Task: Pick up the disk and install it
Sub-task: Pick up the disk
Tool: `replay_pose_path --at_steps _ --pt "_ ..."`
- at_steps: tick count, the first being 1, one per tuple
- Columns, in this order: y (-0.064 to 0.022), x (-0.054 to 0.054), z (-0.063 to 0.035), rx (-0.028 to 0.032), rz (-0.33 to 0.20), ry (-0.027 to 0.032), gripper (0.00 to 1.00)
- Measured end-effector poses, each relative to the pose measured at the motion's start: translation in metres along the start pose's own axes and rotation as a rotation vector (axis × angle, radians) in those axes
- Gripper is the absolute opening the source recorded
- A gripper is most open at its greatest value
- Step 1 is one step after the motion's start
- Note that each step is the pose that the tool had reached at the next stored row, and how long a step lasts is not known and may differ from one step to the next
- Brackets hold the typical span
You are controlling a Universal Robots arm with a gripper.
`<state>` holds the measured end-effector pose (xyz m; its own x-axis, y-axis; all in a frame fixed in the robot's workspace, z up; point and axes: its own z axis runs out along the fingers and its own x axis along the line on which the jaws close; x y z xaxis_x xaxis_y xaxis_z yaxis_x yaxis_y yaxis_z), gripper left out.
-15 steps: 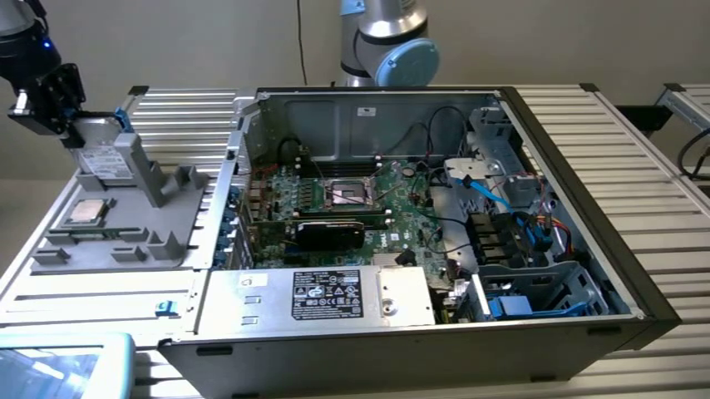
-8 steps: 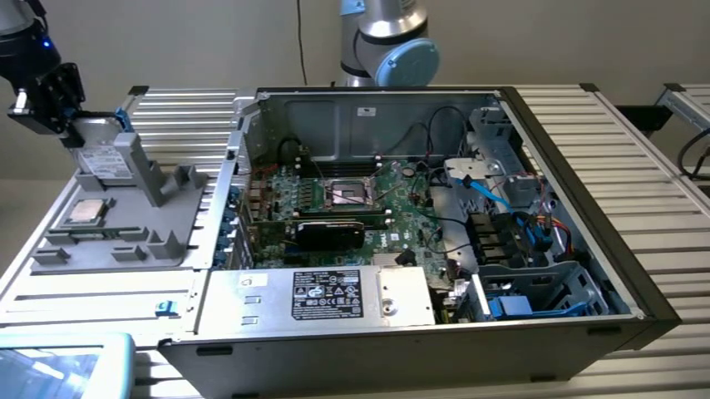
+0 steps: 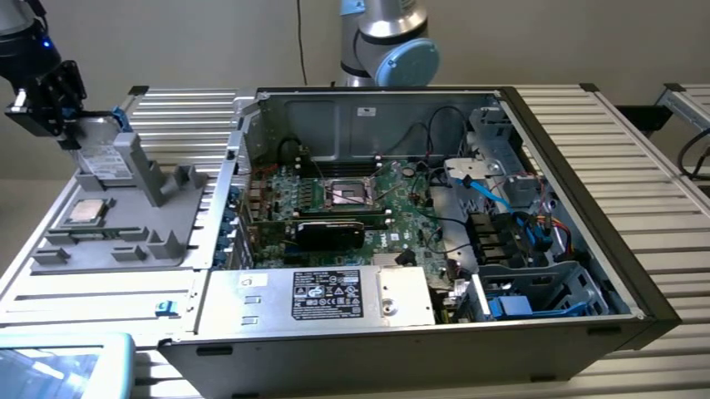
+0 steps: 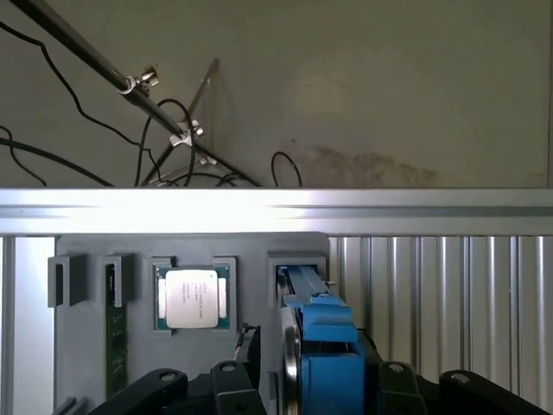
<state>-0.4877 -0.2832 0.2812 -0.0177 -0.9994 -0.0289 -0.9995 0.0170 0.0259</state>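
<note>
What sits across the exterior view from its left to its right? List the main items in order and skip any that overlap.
disk → silver box with black label → metal drive bay

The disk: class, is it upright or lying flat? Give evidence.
Upright: the disk stands on edge in a slot of the grey holder, outside the computer case.
</note>
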Motion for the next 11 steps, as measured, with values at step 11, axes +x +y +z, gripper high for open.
replay_pose_path --at_steps 11 --pt "-0.0002 -0.002 0.0002 0.0 0.002 0.0063 0.52"
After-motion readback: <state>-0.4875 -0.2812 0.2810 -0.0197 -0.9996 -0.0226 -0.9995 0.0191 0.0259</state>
